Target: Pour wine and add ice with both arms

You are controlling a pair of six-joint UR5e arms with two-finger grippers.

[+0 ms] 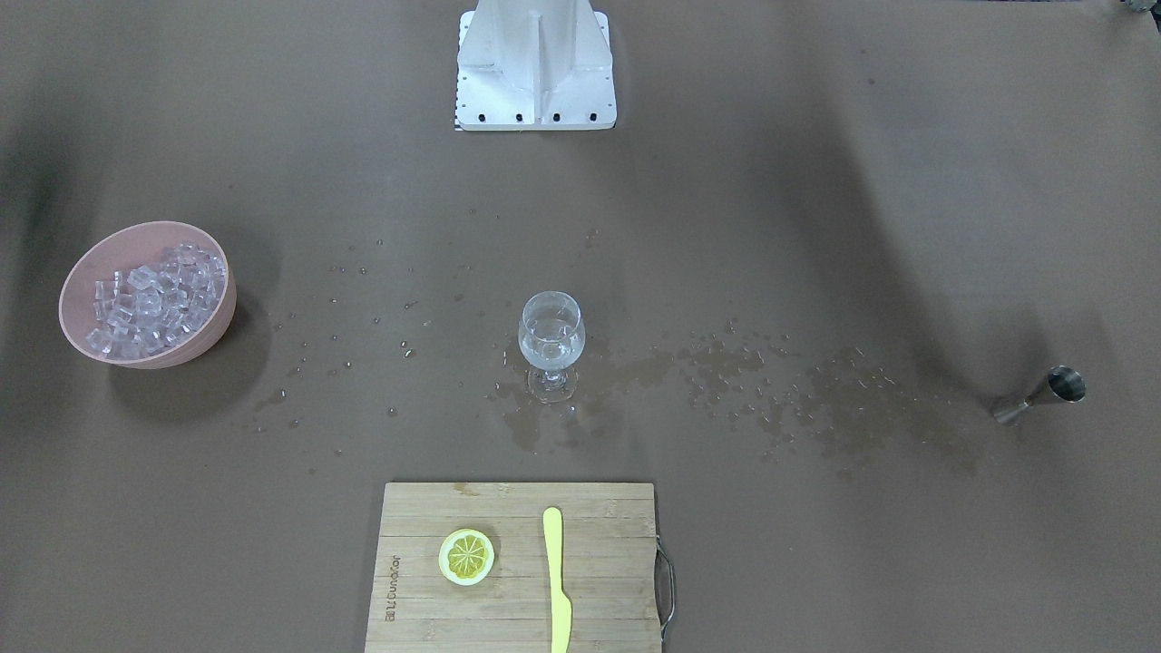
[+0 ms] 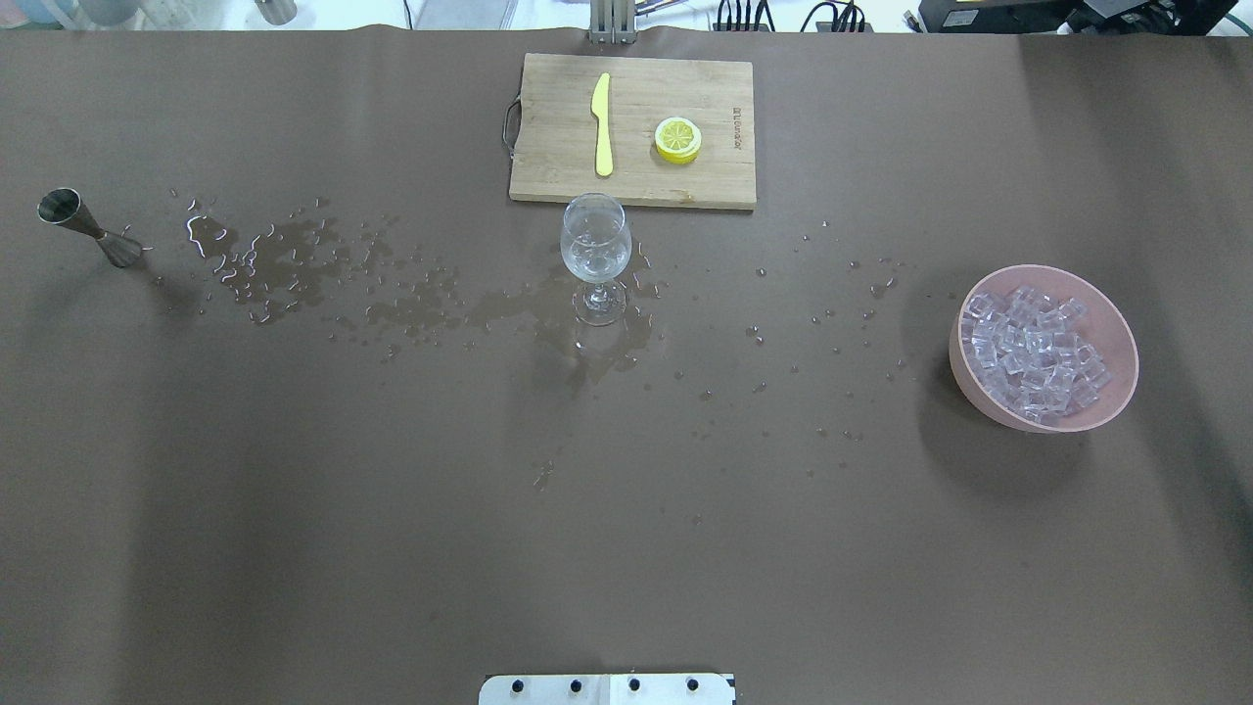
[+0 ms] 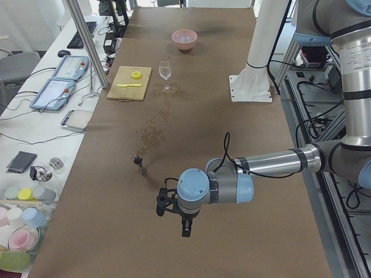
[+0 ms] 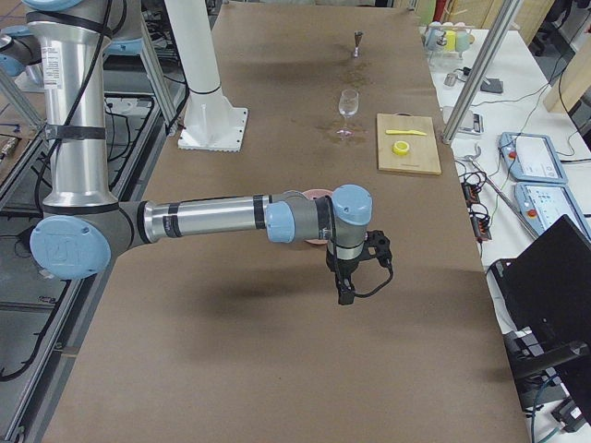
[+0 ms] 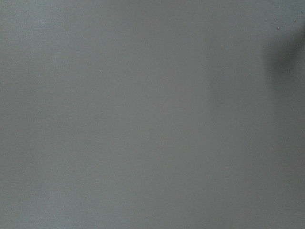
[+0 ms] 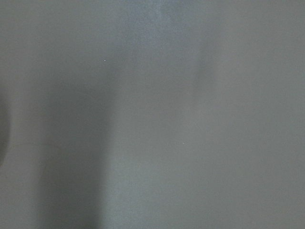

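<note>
Though small, the mark (image 1: 393, 589) burnt into the board (image 1: 599, 544) seems to read "Joyoung", with a boxed sign beside it that I cannot make out. On the desk (image 2: 626, 548) I count one board, one glass (image 2: 595, 227), one bowl (image 2: 979, 403) and one jigger (image 2: 86, 227). On the board lie one lemon slice (image 2: 677, 139) and one yellow knife (image 2: 602, 122), apart from each other. A little wine (image 1: 551, 350) sits low in the glass, which stands upright mid-desk, just beside the board, amid spilled drops (image 2: 284, 259). The ice (image 2: 1028, 357), more cubes than I can count, fills the bowl at my right end; the jigger stands at my left end. My left hand (image 3: 185, 230) hangs over bare desk near the jigger, my right hand (image 4: 344, 293) over bare desk near the bowl. Both point down. How far either is open I cannot tell.
</note>
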